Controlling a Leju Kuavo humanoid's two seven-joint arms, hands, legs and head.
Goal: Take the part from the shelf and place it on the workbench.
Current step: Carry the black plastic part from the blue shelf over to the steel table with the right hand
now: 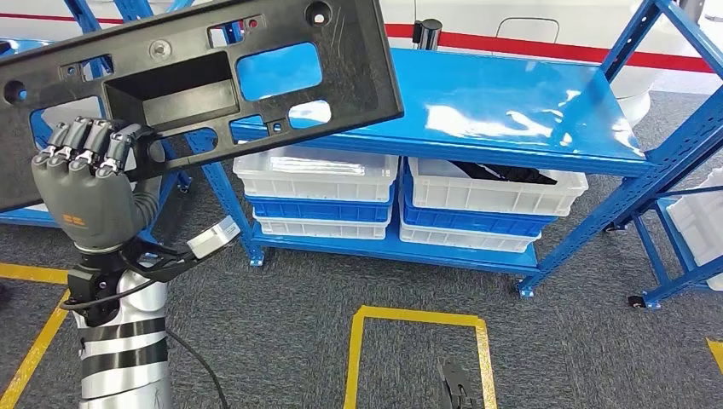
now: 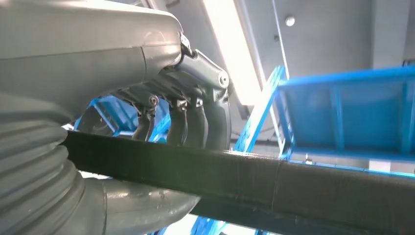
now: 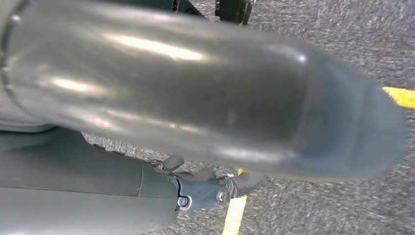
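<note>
At the left of the head view the left hand is raised on its silver arm, grey fingers curled over the lower edge of the part, a long flat black plastic panel with rectangular cut-outs, round holes and a recessed middle; it is held up in the air, tilted, in front of the shelf, and its left end runs out of the picture. In the left wrist view the same panel shows only as a dark, slightly rough edge crossing the picture, pinched between the thick thumb and the darker fingers, with most of the panel hidden. Behind it stands the blue metal shelf, its glossy top reflecting light, and on the lower level sit stacked white and blue plastic bins, the right-hand stack holding something dark that is hard to make out. The floor is grey carpet marked with yellow tape. In the right wrist view the right hand hangs over the carpet, largely hidden behind a blurred grey thumb; its fingers seem loosely curled, but whether they are open or closed I cannot tell
</note>
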